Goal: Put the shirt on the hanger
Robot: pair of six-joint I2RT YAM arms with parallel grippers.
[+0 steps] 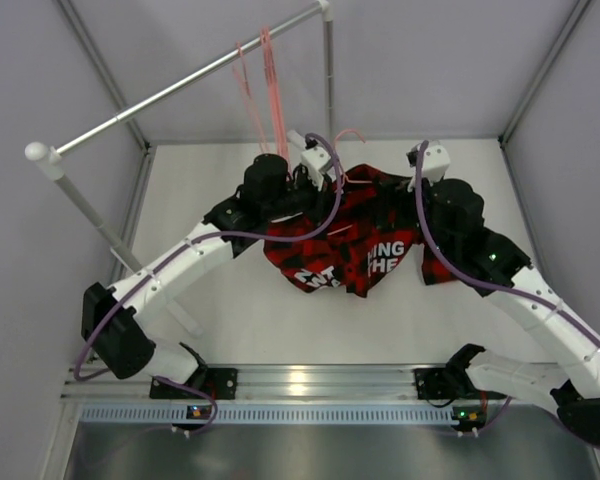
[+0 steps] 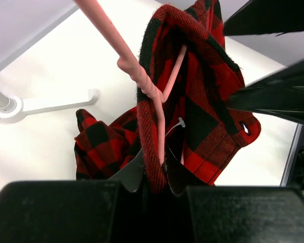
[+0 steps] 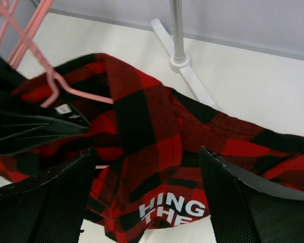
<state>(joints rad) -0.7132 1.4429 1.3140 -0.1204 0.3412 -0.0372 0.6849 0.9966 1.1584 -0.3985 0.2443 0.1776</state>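
The red-and-black plaid shirt (image 1: 352,235) hangs bunched above the table between both arms, its white lettering facing the front. A pink wire hanger (image 1: 349,133) sticks out of its top. In the left wrist view the hanger (image 2: 142,81) runs into the shirt's neck opening (image 2: 207,106). My left gripper (image 1: 323,178) (image 2: 156,179) is shut on the shirt's red collar edge, with the pink wire pinched alongside. My right gripper (image 1: 418,215) (image 3: 147,152) is open. Its fingers straddle the shirt (image 3: 142,131) above the lettering and are closing on it.
A metal clothes rail (image 1: 180,85) crosses the back left with several more pink hangers (image 1: 267,80) on it. Its white foot (image 3: 185,68) stands just behind the shirt and also shows in the left wrist view (image 2: 20,106). Grey walls enclose the table.
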